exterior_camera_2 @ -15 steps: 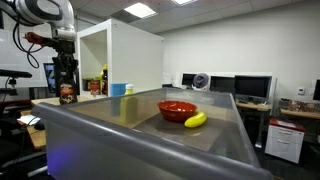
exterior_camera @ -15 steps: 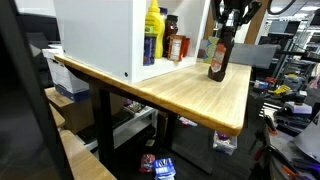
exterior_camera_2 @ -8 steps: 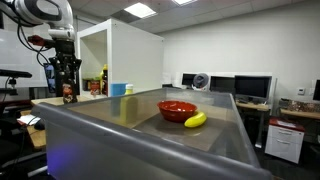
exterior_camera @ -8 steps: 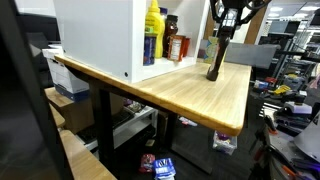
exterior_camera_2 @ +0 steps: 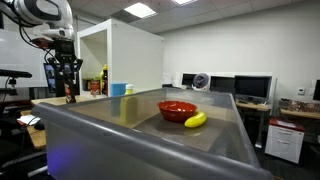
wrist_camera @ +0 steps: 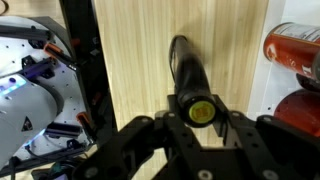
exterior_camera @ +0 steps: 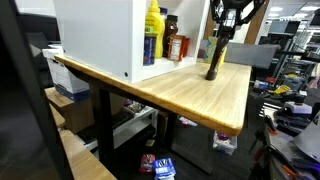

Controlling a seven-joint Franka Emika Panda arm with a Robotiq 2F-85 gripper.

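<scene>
no legible text, bottle (exterior_camera: 216, 58) label too blurred

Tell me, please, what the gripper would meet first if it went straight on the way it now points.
The gripper points down along the dark bottle it grips; beyond that, the wooden tabletop likely comes first, though depth is unclear.

White rounded arm (exterior_camera_2: 42, 10), dark wrist section (exterior_camera_2: 63, 47), matte black gripper (wrist_camera: 200, 118), chunky angular fingers (wrist_camera: 140, 138)
</scene>
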